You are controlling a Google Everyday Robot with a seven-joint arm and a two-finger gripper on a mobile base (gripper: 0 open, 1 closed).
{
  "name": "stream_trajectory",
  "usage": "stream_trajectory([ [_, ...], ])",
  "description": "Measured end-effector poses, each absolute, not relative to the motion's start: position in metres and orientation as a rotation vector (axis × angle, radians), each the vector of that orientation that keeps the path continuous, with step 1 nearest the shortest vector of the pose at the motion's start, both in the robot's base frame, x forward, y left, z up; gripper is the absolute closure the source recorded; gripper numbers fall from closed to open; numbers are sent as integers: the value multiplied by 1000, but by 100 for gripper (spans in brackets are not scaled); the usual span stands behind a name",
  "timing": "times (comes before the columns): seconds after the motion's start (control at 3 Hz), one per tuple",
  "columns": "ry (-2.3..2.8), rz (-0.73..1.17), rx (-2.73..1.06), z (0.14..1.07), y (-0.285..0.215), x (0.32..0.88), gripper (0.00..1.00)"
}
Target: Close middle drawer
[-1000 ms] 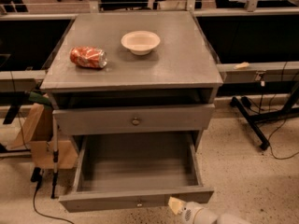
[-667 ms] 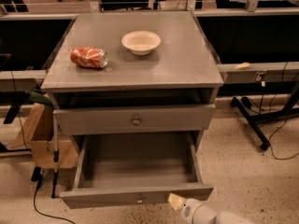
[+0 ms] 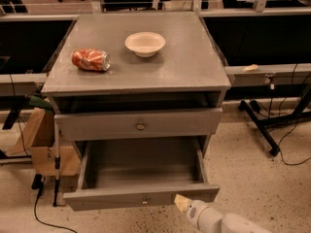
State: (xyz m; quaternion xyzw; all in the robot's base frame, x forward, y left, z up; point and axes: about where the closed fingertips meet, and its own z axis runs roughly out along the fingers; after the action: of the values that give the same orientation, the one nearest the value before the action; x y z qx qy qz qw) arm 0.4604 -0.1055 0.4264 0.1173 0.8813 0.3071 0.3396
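Observation:
The middle drawer (image 3: 141, 166) is pulled far out of the grey cabinet. It is a long, deep, empty box, and its low front panel (image 3: 107, 200) carries a small round knob (image 3: 144, 199) at centre. My gripper (image 3: 182, 203), with a tan tip on a white arm, is at the bottom right. It rests against the right part of that front panel, right of the knob. Above, a taller drawer front (image 3: 97, 125) with a brass knob (image 3: 141, 126) stands slightly out.
On the cabinet top (image 3: 194, 67) lie a crushed red can (image 3: 91, 59) and a white bowl (image 3: 145, 43). A cardboard box (image 3: 41, 140) and cables sit on the floor at the left. A black stand leg (image 3: 260, 125) is at the right.
My gripper has moved forward against the middle drawer's front. The drawer has slid a little way into the cabinet.

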Motion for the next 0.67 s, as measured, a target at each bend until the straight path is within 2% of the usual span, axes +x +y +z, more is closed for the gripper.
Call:
stream_trajectory([
  [0.67,2269,767,372,418,-116,471,100],
])
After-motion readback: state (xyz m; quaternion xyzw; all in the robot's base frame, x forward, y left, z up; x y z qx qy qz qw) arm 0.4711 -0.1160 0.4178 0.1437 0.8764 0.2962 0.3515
